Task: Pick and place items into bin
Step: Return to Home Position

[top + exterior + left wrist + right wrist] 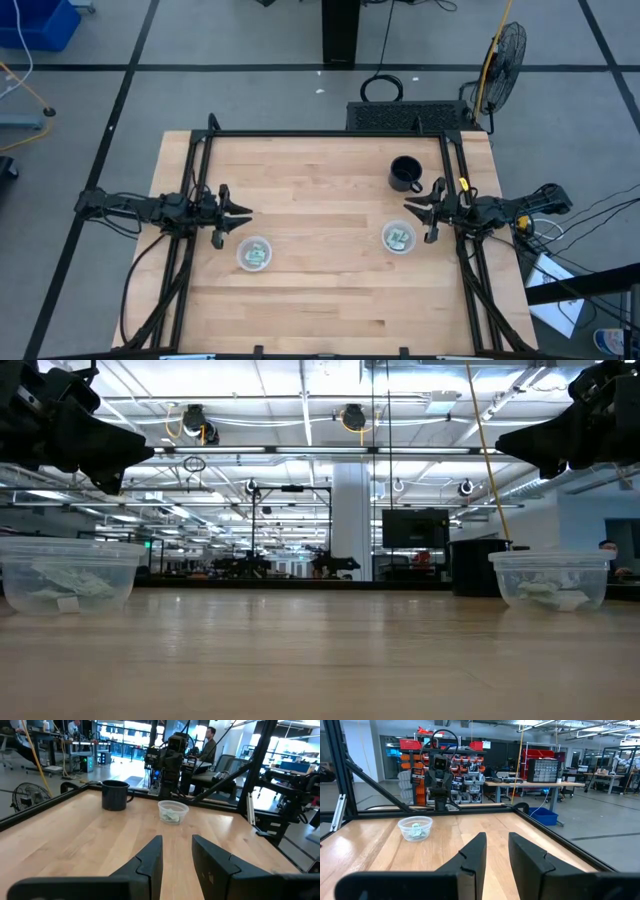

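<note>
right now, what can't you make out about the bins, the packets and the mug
Packet count: in the high view the packets in the left bin and right bin are too small and piled to count. The low view's cloudy bin walls blur them.
Contents of the mug: its inside is dark in the high view, and the left wrist view shows only its side.
In the low view the top edge cuts off the left gripper and right gripper.

We find packets (256,257) inside a left bin (241,255) and a right bin (386,238) on the tabletop (320,195). Behind the latter stands a mug (404,173).
</note>
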